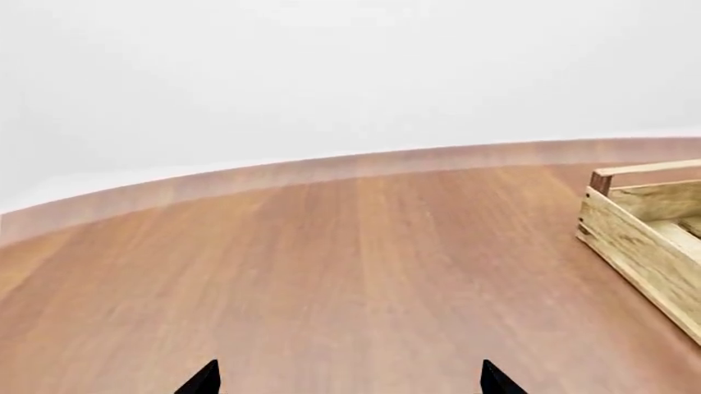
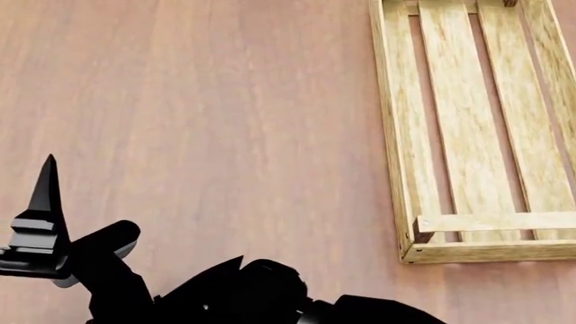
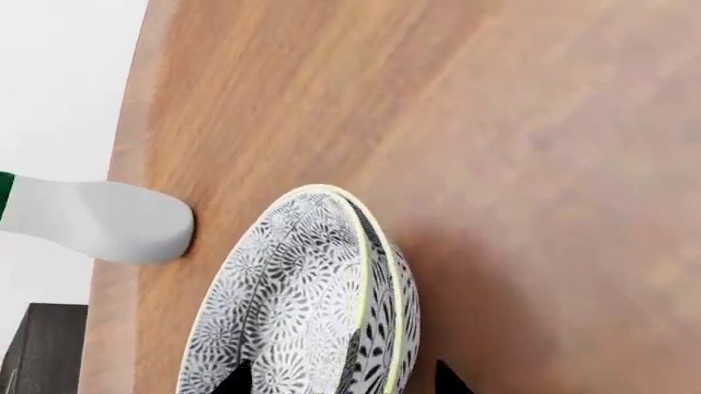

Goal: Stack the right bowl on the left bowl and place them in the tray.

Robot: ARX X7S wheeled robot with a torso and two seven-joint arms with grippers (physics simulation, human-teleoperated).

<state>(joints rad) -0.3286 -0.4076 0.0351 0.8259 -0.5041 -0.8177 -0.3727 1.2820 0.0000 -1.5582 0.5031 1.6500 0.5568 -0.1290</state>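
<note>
The biggest thing is the table (image 2: pixel 198 121), a wide top of reddish-brown wood that fills the head view. In the left wrist view its rounded far edge curves in front of a plain white wall (image 1: pixel 328 66).

Next comes the tray (image 2: pixel 400 148), a long crate of pale wood with flat slats along its bottom, low side walls and a corner post. It lies on the table at the right of the head view, and nothing sits inside the part that shows. One corner of it also shows in the left wrist view.

Then the bowl (image 3: pixel 295 304) — white with a busy black leaf pattern and a thin yellow rim. It shows best in the right wrist view. It may be two bowls nested; I cannot tell. It sits near the table's edge.

Beside the bowl, at the table's edge, is a smooth white rounded thing (image 3: pixel 104 220).

The right gripper (image 3: pixel 340 379) has one dark fingertip on each side of the bowl's rim — whether they pinch it I cannot tell.

The left gripper (image 1: pixel 348 379) hangs over bare wood with its two black fingertips spread wide apart, holding nothing.
</note>
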